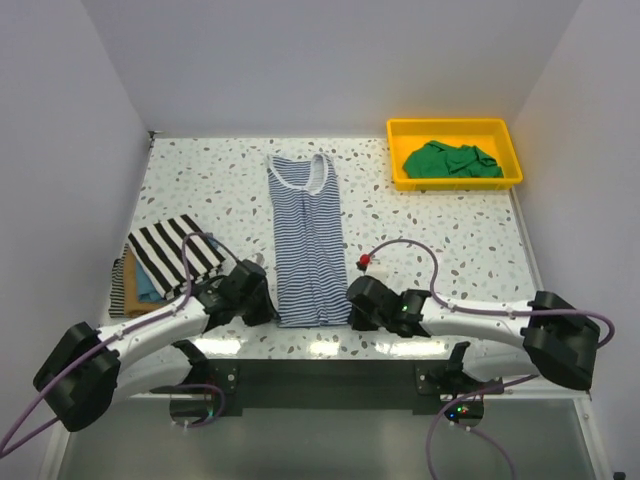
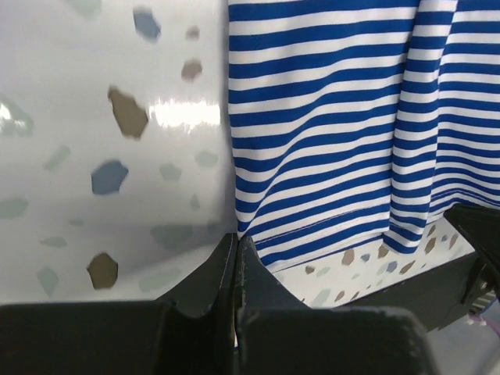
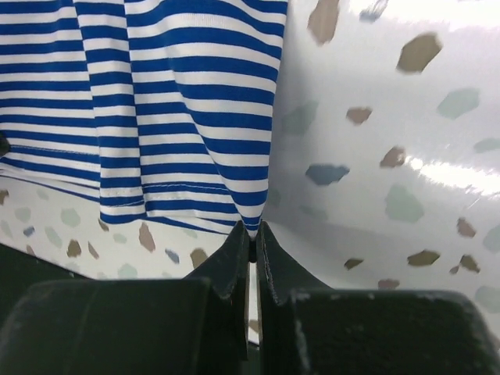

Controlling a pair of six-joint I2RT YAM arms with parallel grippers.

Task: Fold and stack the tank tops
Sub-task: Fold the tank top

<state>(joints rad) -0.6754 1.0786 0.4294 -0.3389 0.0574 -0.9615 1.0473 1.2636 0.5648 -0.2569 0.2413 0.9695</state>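
The thin navy-white striped tank top (image 1: 305, 240) lies lengthwise in the middle of the table, neck far, hem near. My left gripper (image 1: 263, 302) is shut on the hem's near left corner; in the left wrist view the cloth (image 2: 344, 117) meets the closed tips of that gripper (image 2: 237, 237). My right gripper (image 1: 353, 303) is shut on the near right corner, and in the right wrist view the cloth (image 3: 156, 94) is pinched at the tips of that gripper (image 3: 255, 228). The bold black-white striped top (image 1: 172, 250) lies folded on the blue (image 1: 148, 288) and tan (image 1: 122, 290) ones at the left. The green top (image 1: 450, 160) lies crumpled in the tray.
The yellow plastic tray (image 1: 455, 127) stands at the far right corner. A small red-and-white part of my right gripper shows right of the striped top. White walls close in the table on the left, back and right. The folded stack sits close beside my left arm.
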